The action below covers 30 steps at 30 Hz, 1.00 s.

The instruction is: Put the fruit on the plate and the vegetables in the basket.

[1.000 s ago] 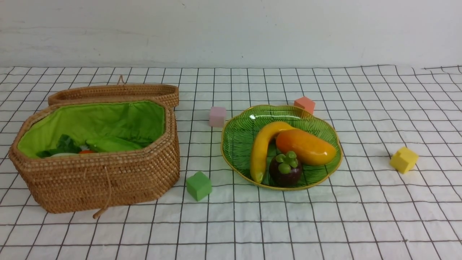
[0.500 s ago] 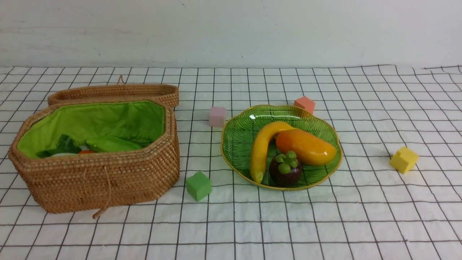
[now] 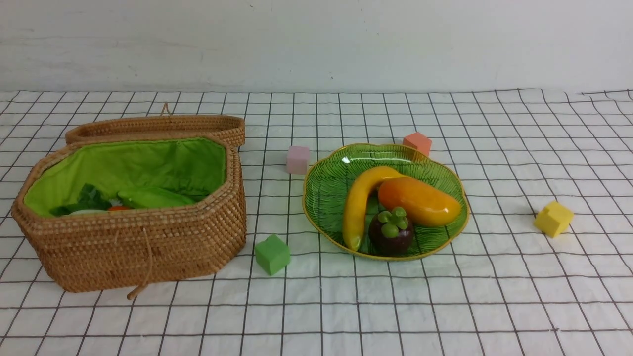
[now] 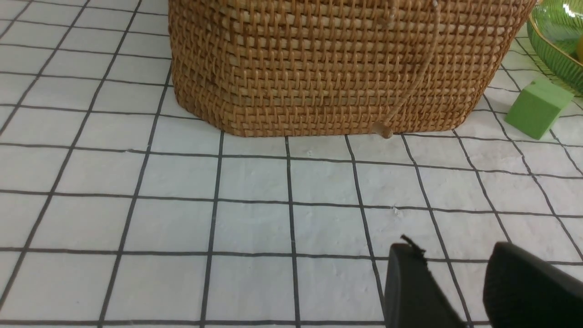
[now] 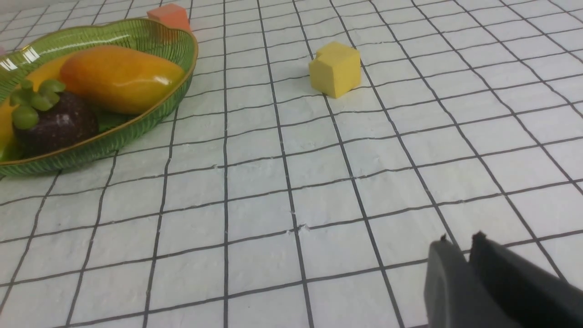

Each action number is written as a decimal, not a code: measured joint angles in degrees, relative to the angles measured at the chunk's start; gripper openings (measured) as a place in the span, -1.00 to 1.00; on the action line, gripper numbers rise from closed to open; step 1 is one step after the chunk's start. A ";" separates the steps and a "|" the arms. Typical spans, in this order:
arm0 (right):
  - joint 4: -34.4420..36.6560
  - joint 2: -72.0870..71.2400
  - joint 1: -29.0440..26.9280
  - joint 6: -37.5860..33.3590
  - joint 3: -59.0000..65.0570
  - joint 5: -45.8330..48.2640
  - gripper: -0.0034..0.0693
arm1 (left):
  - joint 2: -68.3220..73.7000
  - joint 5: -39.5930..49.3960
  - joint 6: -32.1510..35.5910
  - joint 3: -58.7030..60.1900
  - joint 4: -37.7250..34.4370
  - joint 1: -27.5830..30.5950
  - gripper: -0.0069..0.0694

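The wicker basket [image 3: 138, 247] stands open at the left, its lid lying behind it. Inside on the green lining lie the vegetables: a green cucumber [image 3: 156, 198], a sliver of orange carrot [image 3: 117, 208] and a bit of white radish [image 3: 89, 211] with leaves. On the green plate [image 3: 326, 193] lies the fruit: banana [image 3: 358, 202], mango [image 3: 418, 200] and mangosteen [image 3: 391, 232]. Neither arm shows in the front view. My left gripper [image 4: 453, 250] hovers open and empty over the cloth in front of the basket [image 4: 328, 68]. My right gripper [image 5: 461, 240] is shut and empty, well off the plate [image 5: 136, 132].
Foam cubes sit on the checked cloth: green [image 3: 272, 254] between basket and plate, pink [image 3: 297, 159] and orange [image 3: 418, 143] behind the plate, yellow [image 3: 553, 218] to the right. A cord hangs down the basket's front wall. A white wall closes the back.
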 joint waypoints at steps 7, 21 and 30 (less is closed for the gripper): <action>0.00 0.00 0.00 0.00 0.00 0.00 -0.65 | 0.00 0.00 0.00 0.00 0.00 0.00 -0.19; 0.00 0.00 0.00 0.00 0.00 0.00 -0.61 | 0.00 0.00 0.00 0.00 0.00 0.00 -0.19; 0.00 0.00 0.00 0.00 0.00 0.00 -0.58 | 0.00 0.00 0.00 0.00 0.00 0.00 -0.19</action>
